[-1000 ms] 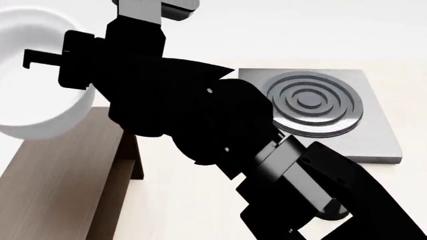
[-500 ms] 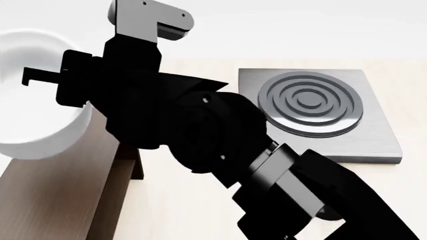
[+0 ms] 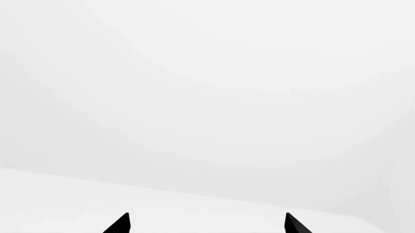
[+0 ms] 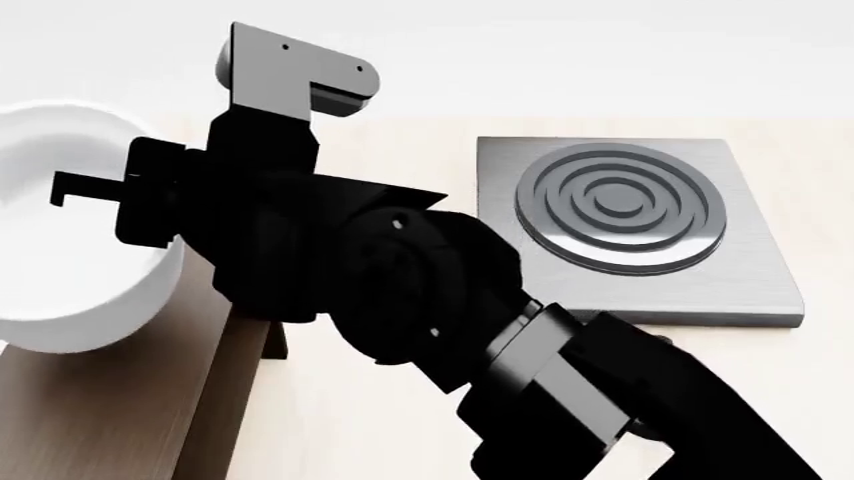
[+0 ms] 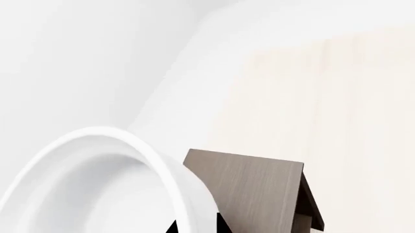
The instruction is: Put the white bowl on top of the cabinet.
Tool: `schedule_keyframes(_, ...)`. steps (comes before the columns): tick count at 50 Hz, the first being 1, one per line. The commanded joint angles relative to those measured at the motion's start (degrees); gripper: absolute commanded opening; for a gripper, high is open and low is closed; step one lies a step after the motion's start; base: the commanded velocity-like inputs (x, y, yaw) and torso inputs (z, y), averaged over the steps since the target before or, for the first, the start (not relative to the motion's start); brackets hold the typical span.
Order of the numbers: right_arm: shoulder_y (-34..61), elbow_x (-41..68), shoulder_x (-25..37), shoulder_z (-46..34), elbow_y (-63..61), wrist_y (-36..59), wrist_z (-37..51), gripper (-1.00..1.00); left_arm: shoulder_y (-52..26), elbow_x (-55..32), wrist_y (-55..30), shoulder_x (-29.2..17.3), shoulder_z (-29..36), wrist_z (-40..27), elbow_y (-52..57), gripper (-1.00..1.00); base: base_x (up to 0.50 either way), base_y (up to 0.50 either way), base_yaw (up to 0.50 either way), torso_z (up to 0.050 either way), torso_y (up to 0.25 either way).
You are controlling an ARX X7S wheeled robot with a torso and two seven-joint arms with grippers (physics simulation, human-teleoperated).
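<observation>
The white bowl (image 4: 60, 250) sits at the left of the head view, over the far end of the dark brown cabinet (image 4: 120, 410). I cannot tell whether it touches the top. My right arm reaches across from the lower right, and one black finger (image 4: 87, 184) hooks inside the bowl. In the right wrist view my right gripper (image 5: 196, 227) is shut on the bowl (image 5: 97, 184) at its thick rim, with the cabinet (image 5: 253, 189) just beyond. My left gripper (image 3: 206, 225) is open, its tips wide apart against plain white.
A grey square stove plate (image 4: 761, 290) with raised concentric rings lies on the pale wooden surface to the right of the cabinet. My right arm hides much of the middle of the head view. A white wall stands behind.
My right gripper has carried the white bowl downward in the head view, closer to the cabinet top. The stove plate has not shifted.
</observation>
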Motion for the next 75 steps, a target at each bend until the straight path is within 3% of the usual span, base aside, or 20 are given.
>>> schedule_keyframes(1,0.61,-1.39,-0.78,1.61,-0.44,-0.94,-1.92,-1.00,-1.01,1.98,-0.76,1.17,1.36,2.21,-2.56,1.00,0.00,0.00,0.00,0.000,0.000)
schedule_keyframes(20,-0.33,0.10,2.03,1.94,-6.36,-2.61,1.27,-1.00,-1.11,2.07,-1.04,1.03,1.53,2.15,-2.44,1.00,0.00,0.00,0.00,0.001,0.001)
schedule_keyframes(75,-1.30,0.25,3.67,0.29,-6.14,-3.59,2.78,-1.00,-1.25,2.24,-1.26,0.91,1.73,1.89,-2.39,1.00,0.00,0.00,0.00,0.000,0.001)
